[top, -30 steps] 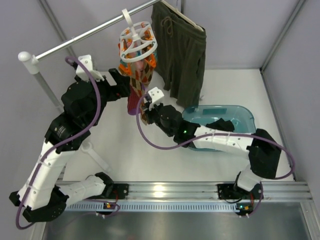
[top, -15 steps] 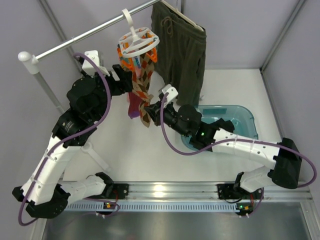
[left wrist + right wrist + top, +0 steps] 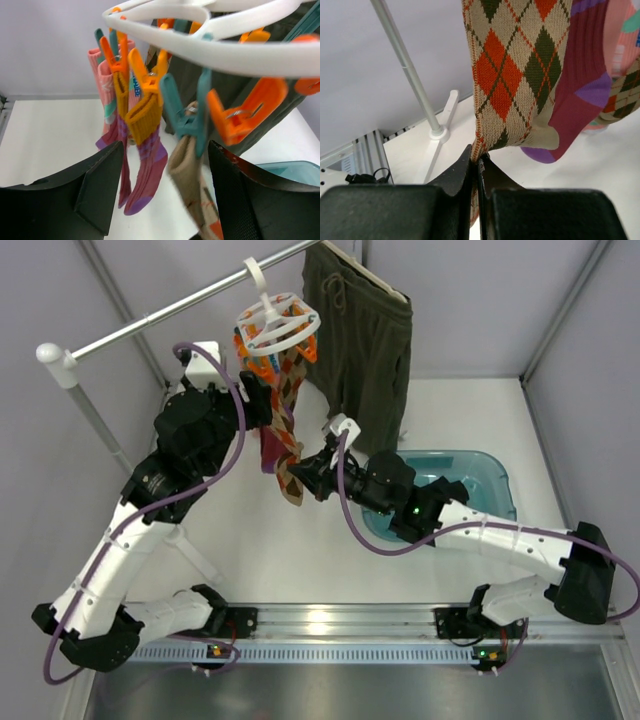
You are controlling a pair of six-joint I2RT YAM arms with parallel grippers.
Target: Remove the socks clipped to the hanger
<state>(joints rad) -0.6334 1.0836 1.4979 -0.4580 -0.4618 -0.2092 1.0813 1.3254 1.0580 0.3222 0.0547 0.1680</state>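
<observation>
My right tool (image 3: 475,161) is clenched on the diamond sock (image 3: 510,75), which hangs from the hanger (image 3: 277,325) near the far edge of the bench (image 3: 450,400). My left tool (image 3: 165,150) sits released below the pegs (image 3: 145,102).

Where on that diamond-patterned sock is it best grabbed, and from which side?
Grip the loose lower end, coming level from the right. The diamond-patterned sock hangs limp from the hanger, so its bottom edge dangles free and looks thin enough to pinch flat. The right pincer is shut on the sock's side edge, above the toe.
</observation>
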